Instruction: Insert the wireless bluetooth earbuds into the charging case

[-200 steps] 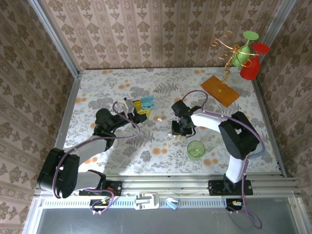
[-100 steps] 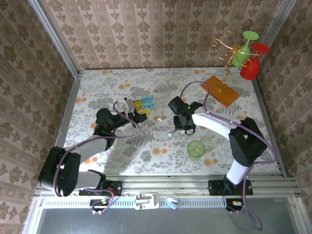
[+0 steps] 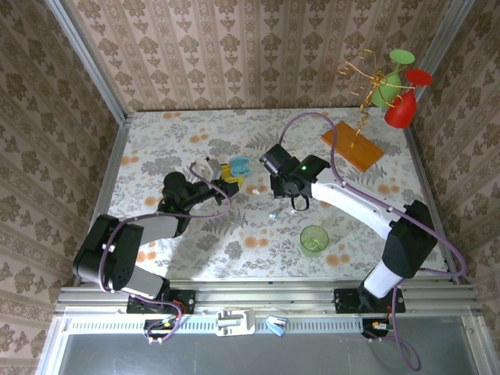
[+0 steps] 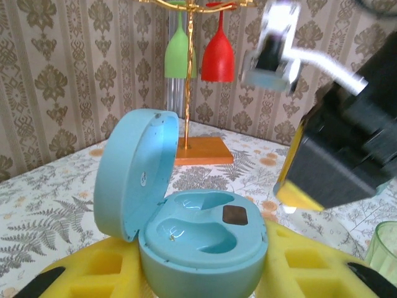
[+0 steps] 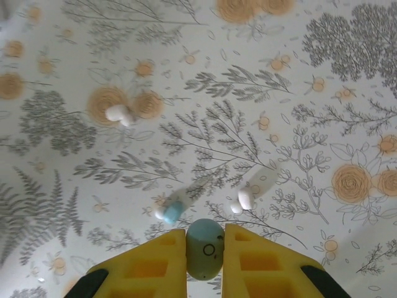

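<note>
Left claw (image 4: 201,280) is clamped on open blue case (image 4: 198,231), lid tilted back. Right claw (image 5: 205,233) is pinched narrow on a pale-blue earbud (image 5: 205,253) above the desk (image 5: 310,74); three loose earbuds (image 5: 119,113) are seen lying beneath it.

1. Floral-print table (image 3: 234,234) — flat, walled on three sides.
2. Right front: green cup (image 3: 314,240), upright.
3. Far right: orange stand base (image 3: 351,145).
4. Mid-table, lying loose — white earbud (image 5: 120,113), second white earbud (image 5: 245,198), blue-tipped earbud (image 5: 169,212) near it.
</note>
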Robot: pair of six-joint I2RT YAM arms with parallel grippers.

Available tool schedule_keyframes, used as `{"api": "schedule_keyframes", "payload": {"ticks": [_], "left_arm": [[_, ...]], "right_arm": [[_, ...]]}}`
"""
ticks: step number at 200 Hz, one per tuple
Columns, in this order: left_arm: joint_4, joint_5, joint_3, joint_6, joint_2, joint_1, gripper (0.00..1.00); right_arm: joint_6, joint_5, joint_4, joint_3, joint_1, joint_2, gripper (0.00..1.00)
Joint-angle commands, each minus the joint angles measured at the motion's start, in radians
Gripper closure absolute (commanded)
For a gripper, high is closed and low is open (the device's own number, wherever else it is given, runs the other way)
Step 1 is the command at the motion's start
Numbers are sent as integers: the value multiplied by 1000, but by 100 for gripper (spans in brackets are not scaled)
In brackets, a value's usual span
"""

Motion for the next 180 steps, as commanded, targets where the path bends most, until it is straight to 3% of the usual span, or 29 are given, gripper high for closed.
{"api": "schedule_keyframes", "payload": {"ticks": [1, 90, 180], "left_arm": [[45, -8, 39, 53, 27, -2, 73], [64, -3, 47, 86, 54, -33, 73], [86, 25, 42, 80, 39, -69, 73]], "right_arm": [[-32, 8, -5, 47, 35, -47, 85], [-94, -142, 291, 66, 89, -67, 86], [-103, -187, 345, 96, 86, -26, 86]]}}
